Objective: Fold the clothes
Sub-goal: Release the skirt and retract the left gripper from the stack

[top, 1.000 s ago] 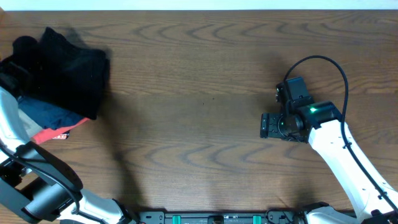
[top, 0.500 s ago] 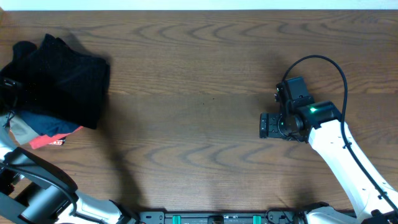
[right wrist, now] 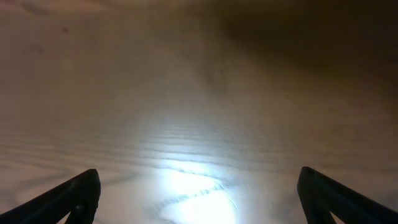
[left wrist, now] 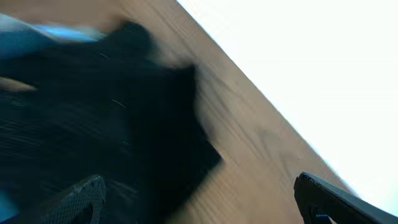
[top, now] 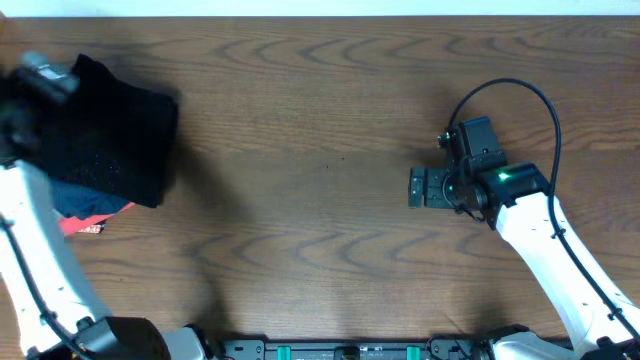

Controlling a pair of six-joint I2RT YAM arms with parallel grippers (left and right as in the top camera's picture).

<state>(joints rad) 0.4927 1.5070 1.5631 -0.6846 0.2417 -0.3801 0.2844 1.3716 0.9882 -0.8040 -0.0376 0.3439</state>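
The clothes [top: 118,135], a black fuzzy garment, lie folded at the table's far left on top of other folded pieces. My left gripper [top: 32,85] is a blur of motion over the garment's left edge. In the left wrist view the garment [left wrist: 118,118] fills the left half and my left gripper [left wrist: 199,208] is open, with nothing between its fingers [left wrist: 79,200]. My right gripper [top: 424,187] hovers over bare wood at the right, far from the clothes. In its wrist view the right gripper [right wrist: 200,199] is wide open above a glare patch on the table [right wrist: 199,74].
A navy blue folded piece [top: 82,195] and a red one [top: 88,222] stick out from under the black garment. The left arm's white link [top: 40,260] runs down the left edge. A black cable [top: 520,100] loops over the right arm.
My left gripper has gone from shut to open, letting go of the black garment, and has swung toward the far left corner. The right gripper opened wider and shifted slightly left.
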